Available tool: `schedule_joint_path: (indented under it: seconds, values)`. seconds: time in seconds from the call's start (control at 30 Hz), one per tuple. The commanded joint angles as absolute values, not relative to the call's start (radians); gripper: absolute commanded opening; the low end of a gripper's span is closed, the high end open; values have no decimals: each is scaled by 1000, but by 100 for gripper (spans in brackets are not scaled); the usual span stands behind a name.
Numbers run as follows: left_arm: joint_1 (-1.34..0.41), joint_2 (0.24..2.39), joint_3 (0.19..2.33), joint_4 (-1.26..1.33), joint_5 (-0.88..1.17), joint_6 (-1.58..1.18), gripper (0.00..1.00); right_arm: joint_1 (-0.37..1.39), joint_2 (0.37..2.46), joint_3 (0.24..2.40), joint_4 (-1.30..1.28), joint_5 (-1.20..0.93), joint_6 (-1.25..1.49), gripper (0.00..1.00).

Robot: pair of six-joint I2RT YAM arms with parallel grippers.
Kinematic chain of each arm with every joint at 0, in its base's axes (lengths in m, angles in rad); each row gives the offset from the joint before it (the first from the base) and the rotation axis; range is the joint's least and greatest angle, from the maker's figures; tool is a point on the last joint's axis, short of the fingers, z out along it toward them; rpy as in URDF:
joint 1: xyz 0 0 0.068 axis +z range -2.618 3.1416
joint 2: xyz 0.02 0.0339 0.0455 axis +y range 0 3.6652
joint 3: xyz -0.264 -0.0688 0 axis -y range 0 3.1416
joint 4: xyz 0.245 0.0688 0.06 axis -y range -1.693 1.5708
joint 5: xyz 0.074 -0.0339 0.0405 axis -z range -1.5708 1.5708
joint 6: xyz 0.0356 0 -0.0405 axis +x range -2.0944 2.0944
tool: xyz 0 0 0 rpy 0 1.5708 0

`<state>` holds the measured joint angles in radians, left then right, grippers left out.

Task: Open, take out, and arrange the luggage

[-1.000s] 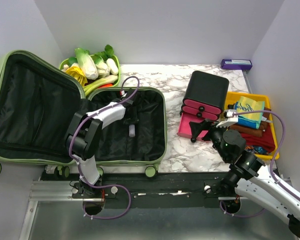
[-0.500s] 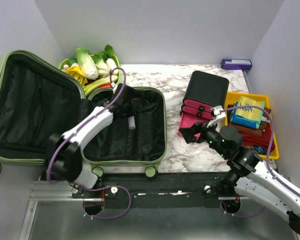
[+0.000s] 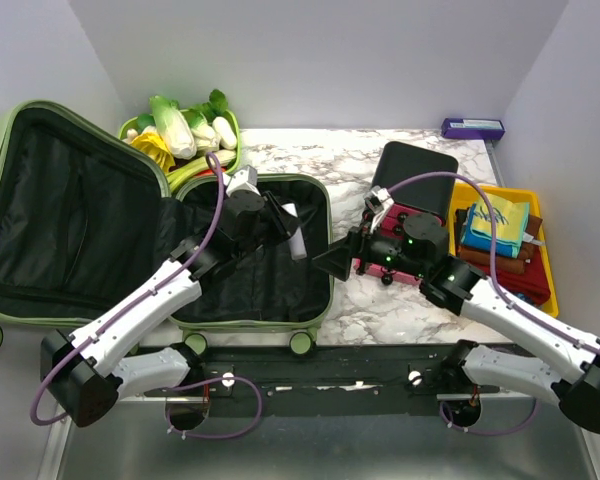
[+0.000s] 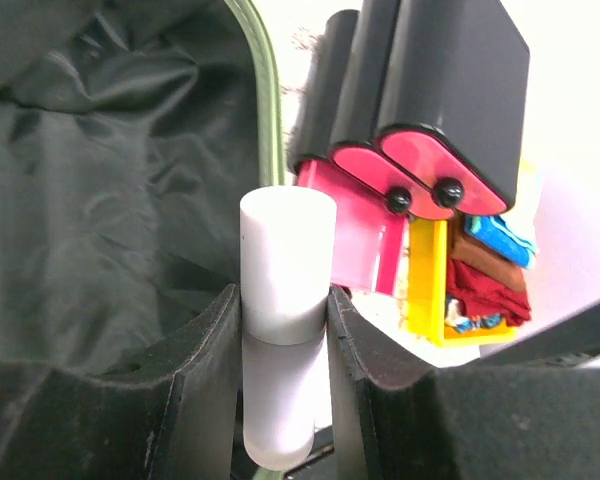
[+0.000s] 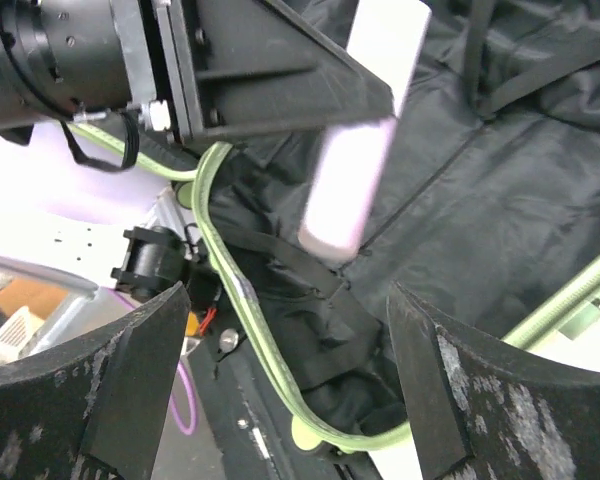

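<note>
Top view: a white marble-patterned surface (image 3: 380, 160) is boxed in by plain pale grey walls (image 3: 310, 60). The large pale sage-green hard-shell luggage (image 3: 60, 230) lies open at the left, lid leaning on the left wall, black lining up. A green tub of toy vegetables (image 3: 237, 140) sits behind it. A black box with pink-red ends (image 3: 415, 175) is centre-right, a shallow yellow tray (image 3: 485, 191) at far right, and a purple box (image 3: 472, 127) in the back corner. The left fingers (image 3: 278, 213) pinch a white cylinder (image 3: 295, 237) over the luggage, inside its right rim. A second ago they were low in the shell's middle. The right fingers (image 3: 332, 263), then by the black box's pink drawer, now sit just beside that rim.

Left wrist: left fingers (image 4: 205, 360) clamp the cylinder (image 4: 285, 260); box (image 4: 450, 90) beyond.

Right wrist: right fingers (image 5: 145, 390) are spread, holding nothing; cylinder (image 5: 365, 150) ahead.
</note>
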<state>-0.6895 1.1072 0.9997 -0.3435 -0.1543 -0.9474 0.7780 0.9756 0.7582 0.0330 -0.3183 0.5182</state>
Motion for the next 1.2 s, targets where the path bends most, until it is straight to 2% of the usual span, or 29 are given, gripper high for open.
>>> schedule_joint_path:
  seconds: [0.0, 0.33, 0.5, 0.57, 0.6, 0.67, 0.7, 0.77, 0.8, 0.87, 0.9, 0.97, 1.17]
  values:
    - [-765, 1072, 1005, -279, -241, -1064, 0, 782, 1066, 813, 127, -448, 594, 87]
    - [-824, 1052, 993, -265, -290, -1097, 0, 782, 1177, 833, 172, -414, 652, 86]
    - [-842, 1046, 988, -259, -308, -1100, 0, 782, 1195, 812, 254, -411, 686, 78]
    - [-845, 1048, 983, -258, -305, -1098, 0, 784, 1203, 799, 303, -431, 699, 71]
    - [-845, 1048, 983, -259, -304, -1098, 0, 782, 1207, 798, 314, -433, 701, 62]
    - [-847, 1048, 977, -249, -289, -1097, 0, 784, 1212, 792, 324, -423, 710, 49]
    - [-847, 1046, 977, -245, -285, -1097, 0, 782, 1206, 788, 321, -416, 710, 35]
    - [-850, 1042, 977, -245, -278, -1092, 12, 784, 1195, 782, 296, -391, 700, 23]
    - [-848, 1039, 979, -248, -281, -1091, 28, 784, 1189, 776, 284, -379, 695, 15]
    - [-848, 1026, 980, -245, -279, -1077, 58, 784, 1164, 766, 249, -347, 675, 10]
    - [-848, 1020, 980, -247, -278, -1072, 77, 784, 1154, 755, 236, -338, 669, 7]
    - [-848, 1000, 991, -270, -276, -1042, 99, 782, 1114, 741, 169, -299, 594, 6]
    - [-848, 945, 1080, -447, -337, -878, 99, 778, 982, 758, -271, -33, 42, 6]
